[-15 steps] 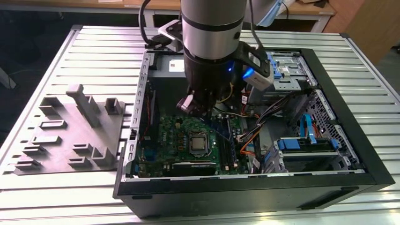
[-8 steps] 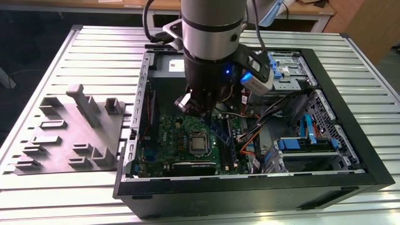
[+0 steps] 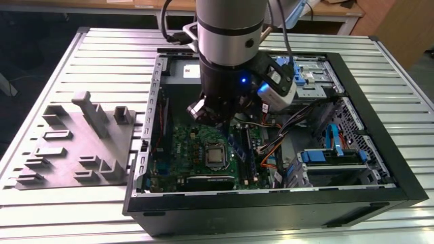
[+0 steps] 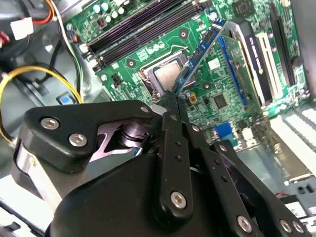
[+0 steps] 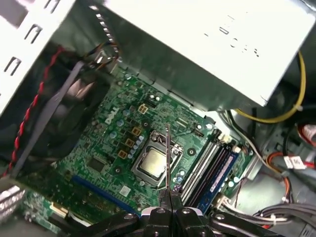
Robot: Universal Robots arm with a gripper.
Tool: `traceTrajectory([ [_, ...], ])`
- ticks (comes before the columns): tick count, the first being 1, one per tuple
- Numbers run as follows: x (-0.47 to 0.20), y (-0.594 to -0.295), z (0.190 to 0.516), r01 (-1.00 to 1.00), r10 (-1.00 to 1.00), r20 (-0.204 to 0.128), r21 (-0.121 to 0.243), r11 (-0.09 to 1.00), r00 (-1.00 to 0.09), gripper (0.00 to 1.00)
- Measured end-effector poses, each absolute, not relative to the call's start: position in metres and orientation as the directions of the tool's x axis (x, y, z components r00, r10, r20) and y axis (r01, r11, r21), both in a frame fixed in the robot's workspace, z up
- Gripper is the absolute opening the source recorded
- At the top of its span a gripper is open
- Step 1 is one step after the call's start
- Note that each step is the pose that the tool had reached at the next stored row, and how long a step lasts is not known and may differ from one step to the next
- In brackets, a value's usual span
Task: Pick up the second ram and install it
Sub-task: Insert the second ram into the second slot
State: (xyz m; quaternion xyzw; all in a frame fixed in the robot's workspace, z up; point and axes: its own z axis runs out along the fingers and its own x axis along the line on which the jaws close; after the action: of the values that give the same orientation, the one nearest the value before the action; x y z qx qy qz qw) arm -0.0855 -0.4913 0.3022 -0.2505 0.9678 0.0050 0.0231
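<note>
Slatted metal worktop [image 3: 101, 56] carries open black computer case [image 3: 271, 211]. Green motherboard [image 3: 180, 147] inside, square silver CPU [image 3: 215, 156] near its middle. Orange cables [image 3: 270, 150] and blue drive brackets [image 3: 334, 152] toward exterior view's right. Grey moulded fixture [image 3: 74, 147] just beside case, exterior view's left.

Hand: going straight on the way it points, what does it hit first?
Probably the CPU socket on the motherboard: the second ram, clamped in the hand, sits over it, beside the memory slots. Depth is unclear.
</note>
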Motion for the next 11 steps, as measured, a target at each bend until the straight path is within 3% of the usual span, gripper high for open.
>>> traceTrajectory([
  [11,-0.0855,-0.4913,0.2997,-0.301,-0.301,-0.047,-0.002,0.954,-0.952,0.11],
])
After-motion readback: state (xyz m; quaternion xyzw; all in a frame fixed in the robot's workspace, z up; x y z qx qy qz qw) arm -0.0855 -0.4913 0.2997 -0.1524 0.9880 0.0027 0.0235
